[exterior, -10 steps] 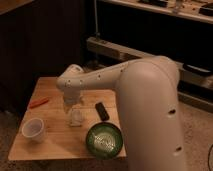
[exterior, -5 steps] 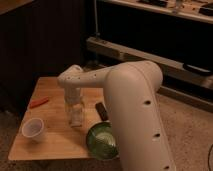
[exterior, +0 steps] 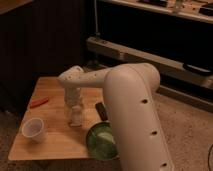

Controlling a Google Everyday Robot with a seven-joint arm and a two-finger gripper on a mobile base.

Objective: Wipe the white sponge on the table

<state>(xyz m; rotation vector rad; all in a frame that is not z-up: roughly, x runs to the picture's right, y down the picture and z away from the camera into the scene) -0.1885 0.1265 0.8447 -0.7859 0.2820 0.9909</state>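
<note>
Currently shows the end effector (exterior: 75, 118) pointing straight down over the middle of the counter (exterior: 50, 87), low against the wood. Cannot tell whether spread, closed or clamped on anything. Finds the white sponge (exterior: 76, 122) right at its tip, a pale block hard to separate from it, apparently resting on the counter. Puts a white cup (exterior: 33, 129) to its left in the view, a thin orange-red object (exterior: 39, 102) farther left and behind, a small black object (exterior: 101, 111) just right, a green bowl (exterior: 101, 141) right and forward.

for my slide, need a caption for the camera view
Robot gripper low over the wooden table, between a white cup and a green bowl
</note>
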